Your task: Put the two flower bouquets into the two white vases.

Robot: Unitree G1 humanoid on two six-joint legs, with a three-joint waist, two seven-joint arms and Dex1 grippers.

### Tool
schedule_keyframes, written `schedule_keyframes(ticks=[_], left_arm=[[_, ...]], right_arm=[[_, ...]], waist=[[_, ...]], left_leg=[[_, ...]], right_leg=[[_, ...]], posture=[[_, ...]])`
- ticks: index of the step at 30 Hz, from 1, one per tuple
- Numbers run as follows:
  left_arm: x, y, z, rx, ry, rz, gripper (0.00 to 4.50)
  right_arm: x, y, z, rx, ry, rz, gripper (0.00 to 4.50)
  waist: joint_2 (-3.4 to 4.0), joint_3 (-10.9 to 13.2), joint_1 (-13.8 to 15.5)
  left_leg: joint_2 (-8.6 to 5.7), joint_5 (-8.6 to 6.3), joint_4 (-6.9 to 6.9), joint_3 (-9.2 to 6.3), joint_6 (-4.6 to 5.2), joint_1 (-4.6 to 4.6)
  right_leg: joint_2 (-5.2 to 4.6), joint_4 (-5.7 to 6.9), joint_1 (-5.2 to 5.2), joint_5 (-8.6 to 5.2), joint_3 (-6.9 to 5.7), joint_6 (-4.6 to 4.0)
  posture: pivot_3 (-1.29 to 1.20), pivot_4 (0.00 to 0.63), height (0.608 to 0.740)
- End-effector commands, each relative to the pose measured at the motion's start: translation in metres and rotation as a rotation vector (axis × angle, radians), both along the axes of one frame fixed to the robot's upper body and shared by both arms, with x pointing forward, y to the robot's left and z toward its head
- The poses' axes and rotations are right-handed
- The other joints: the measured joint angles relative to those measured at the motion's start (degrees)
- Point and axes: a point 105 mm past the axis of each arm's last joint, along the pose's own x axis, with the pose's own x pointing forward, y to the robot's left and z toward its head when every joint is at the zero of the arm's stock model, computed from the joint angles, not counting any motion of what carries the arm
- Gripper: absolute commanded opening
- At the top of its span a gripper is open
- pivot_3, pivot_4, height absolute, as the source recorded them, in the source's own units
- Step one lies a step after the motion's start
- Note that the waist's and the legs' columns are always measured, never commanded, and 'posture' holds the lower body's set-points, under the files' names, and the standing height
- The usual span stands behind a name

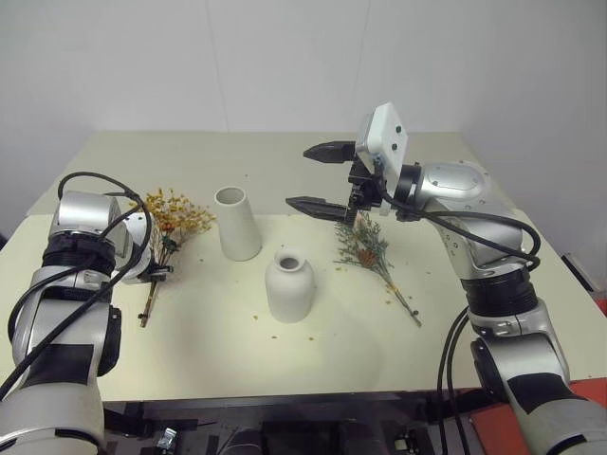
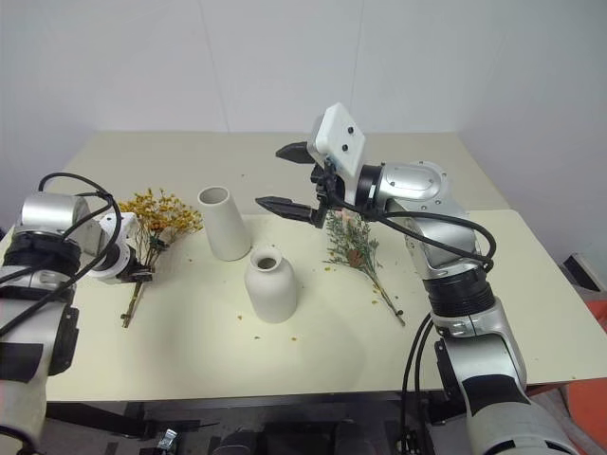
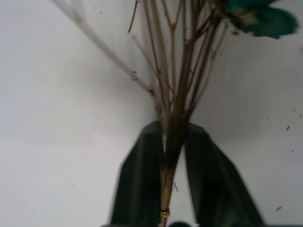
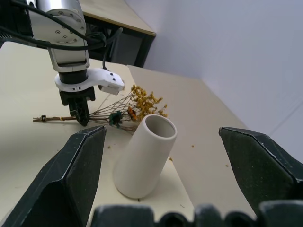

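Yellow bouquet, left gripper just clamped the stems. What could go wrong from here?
1. The left gripper pinches thin stems of the yellow bouquet low down; some may slip or snap on the lift.
2. The tall vase stands close by; spreading blossoms could knock it.
3. The right gripper hangs open above the vases, possibly crowding the path.

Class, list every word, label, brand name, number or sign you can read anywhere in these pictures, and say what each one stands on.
None: no readable text stands on anything in these pictures.
The taller vase, the round vase, both bouquets and the table are unmarked.
The white camera housing above the right pincer bears only dark dots, no letters.
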Motion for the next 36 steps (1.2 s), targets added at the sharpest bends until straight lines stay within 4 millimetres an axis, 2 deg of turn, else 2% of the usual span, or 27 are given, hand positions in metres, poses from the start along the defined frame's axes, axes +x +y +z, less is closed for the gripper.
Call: schedule_keyframes(ticks=[1,5,7,11,13,14,16,21,22,25,28,33,36], left_arm=[[0.002,0.004,0.003,-0.001,-0.018,0.03,0.03],[0.007,0.01,0.014,0.022,-0.071,0.053,0.03],[0.014,0.013,0.026,0.052,-0.146,0.054,0.03],[0.032,0.016,0.07,0.127,-0.446,0.014,0.03],[0.037,0.01,0.094,0.152,-0.613,-0.047,0.03],[0.038,0.007,0.1,0.154,-0.661,-0.061,0.03],[0.038,-0.002,0.127,0.206,-0.856,-0.135,0.03],[0.032,-0.019,0.177,0.211,-1.157,-0.229,0.03],[0.029,-0.023,0.186,0.158,-1.221,-0.26,0.03],[0.021,-0.035,0.204,0.017,-1.328,-0.358,0.03],[0.015,-0.045,0.219,-0.028,-1.406,-0.443,0.03],[0.009,-0.06,0.228,-0.052,-1.485,-0.575,0.03],[-0.003,-0.078,0.229,-0.202,-1.497,-0.753,0.03]], right_arm=[[-0.007,0.003,0.013,0.01,-0.06,0.027,4.5],[-0.007,0.003,0.011,0.006,-0.058,0.031,4.5],[-0.006,0.002,0.011,0.006,-0.055,0.03,4.5],[-0.006,0.001,0.008,0.005,-0.043,0.032,4.5],[-0.005,0.0,0.006,0.001,-0.025,0.044,4.5],[-0.005,0.0,0.005,0.0,-0.021,0.048,4.5],[0.0,0.001,0.002,-0.013,0.008,0.04,4.5],[0.014,0.009,-0.003,-0.028,0.069,0.024,4.5],[0.017,0.012,-0.004,-0.031,0.089,0.024,4.5],[0.028,0.02,-0.008,-0.051,0.13,0.007,4.5],[0.041,0.026,-0.012,-0.072,0.176,-0.035,4.5],[0.061,0.034,-0.019,-0.076,0.279,-0.129,4.5],[0.068,0.036,-0.018,-0.052,0.312,-0.157,4.5]], waist=[[0.0,0.0,-0.01],[0.0,0.0,-0.05],[0.0,0.0,-0.08],[0.0,0.0,-0.06],[0.0,0.0,-0.03],[0.0,0.0,-0.01],[0.0,0.0,-0.01],[0.0,0.0,0.11],[0.0,0.0,0.03],[0.0,0.0,-0.22],[0.0,0.0,-0.22],[0.01,0.0,-0.18],[0.01,0.01,-0.21]], left_leg=[[0.0,0.0,0.0,0.0,0.0,0.0],[0.0,0.0,0.0,0.0,0.0,0.01],[0.01,0.0,0.0,-0.01,-0.01,-0.01],[0.01,0.0,0.0,-0.02,-0.01,-0.13],[0.0,-0.01,-0.01,-0.01,-0.02,-0.16],[0.0,-0.01,-0.01,-0.01,-0.02,-0.2],[-0.01,-0.01,-0.02,0.0,-0.02,-0.22],[-0.01,-0.01,-0.02,0.0,-0.03,-0.17],[0.0,0.0,-0.02,0.0,-0.03,-0.16],[0.0,0.0,-0.02,0.01,-0.03,-0.09],[0.01,0.0,-0.02,0.01,-0.03,-0.1],[0.0,0.0,-0.02,0.02,-0.03,-0.16],[0.01,0.0,-0.02,0.01,-0.03,-0.18]], right_leg=[[0.0,0.02,0.0,0.0,0.0,0.0],[0.0,0.03,0.0,-0.01,0.0,0.01],[0.0,0.01,-0.01,0.0,0.0,0.0],[-0.02,-0.04,-0.08,0.09,-0.01,-0.13],[-0.06,-0.06,-0.1,0.13,-0.01,-0.15],[-0.08,-0.05,-0.12,0.13,-0.01,-0.15],[-0.09,-0.05,-0.13,0.15,-0.01,-0.15],[-0.08,-0.05,-0.12,0.18,-0.02,-0.18],[-0.07,-0.06,-0.12,0.2,-0.03,-0.2],[-0.05,-0.03,-0.09,0.2,-0.01,-0.2],[-0.04,-0.05,-0.09,0.2,-0.02,-0.2],[-0.05,-0.08,-0.1,0.2,-0.02,-0.2],[-0.05,-0.08,-0.11,0.2,-0.04,-0.2]], posture=[[0.0,0.15,0.74],[0.0,0.15,0.74],[0.0,0.15,0.74],[0.0,0.15,0.74],[0.0,0.15,0.74],[0.0,0.15,0.74],[0.0,0.15,0.74],[0.0,0.15,0.74],[0.0,0.15,0.74],[0.0,0.15,0.74],[0.0,0.15,0.74],[0.0,0.15,0.74],[0.0,0.15,0.74]])
